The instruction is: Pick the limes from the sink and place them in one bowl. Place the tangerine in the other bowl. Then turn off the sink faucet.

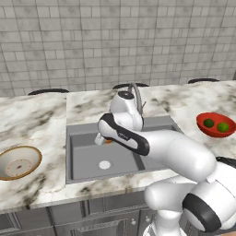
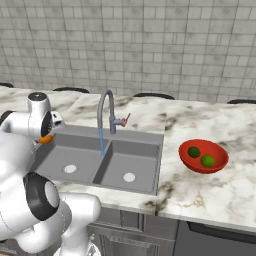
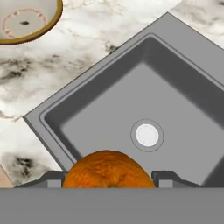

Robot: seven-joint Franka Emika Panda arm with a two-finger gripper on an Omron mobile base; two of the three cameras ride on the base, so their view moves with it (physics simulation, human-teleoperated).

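My gripper (image 3: 108,179) is shut on the orange tangerine (image 3: 108,169), which sits between its two dark fingertips (image 3: 48,178). It hangs over the left basin of the grey sink (image 3: 109,105), above the white drain. From the left base view the gripper (image 1: 100,138) hangs over the sink (image 1: 87,159) with the tangerine (image 1: 108,141) peeking out. Two green limes (image 2: 194,152) (image 2: 208,160) lie in the red bowl (image 2: 192,166) right of the sink. The tan bowl (image 1: 14,156) stands on the counter at the left. Water runs from the gooseneck faucet (image 2: 105,107).
Marble counter (image 1: 37,120) surrounds the sink, with a tiled wall behind. The tan bowl (image 3: 43,11) shows beyond the sink corner in the hand view. My own white arm (image 1: 175,152) crosses over the left basin.
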